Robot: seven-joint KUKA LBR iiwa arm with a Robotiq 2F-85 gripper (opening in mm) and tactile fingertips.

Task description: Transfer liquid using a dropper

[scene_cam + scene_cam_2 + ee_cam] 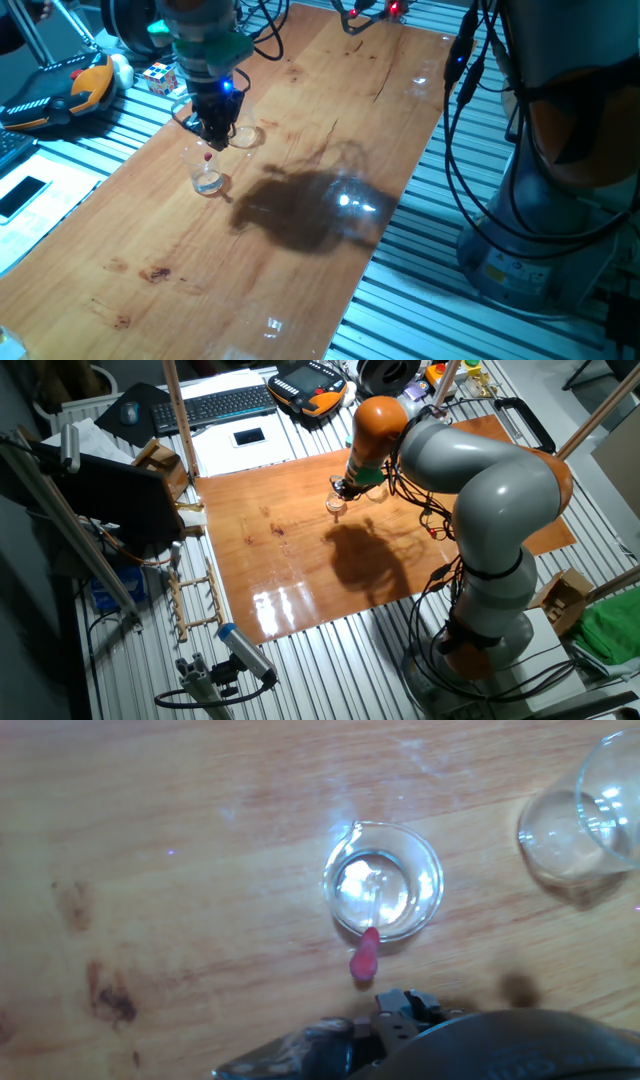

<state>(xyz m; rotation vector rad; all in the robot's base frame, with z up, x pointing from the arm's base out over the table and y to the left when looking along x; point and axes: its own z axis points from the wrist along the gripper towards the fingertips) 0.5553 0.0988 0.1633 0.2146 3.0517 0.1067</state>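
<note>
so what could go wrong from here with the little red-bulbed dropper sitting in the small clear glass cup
1. The red-bulbed clear dropper leans on the rim of the small clear glass cup; a nudge from the gripper just above may tip it.
2. A second clear glass vessel stands close by and could get bumped.

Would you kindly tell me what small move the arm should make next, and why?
Probably open the shut claw before lowering it to the red bulb of the dropper, since the dropper stands in the small glass cup, leaning on its rim, with the claw above it and not gripping.

wooden table (pixel 300 250), small glass cup (pixel 383 881), second clear glass (pixel 580 815)
</note>
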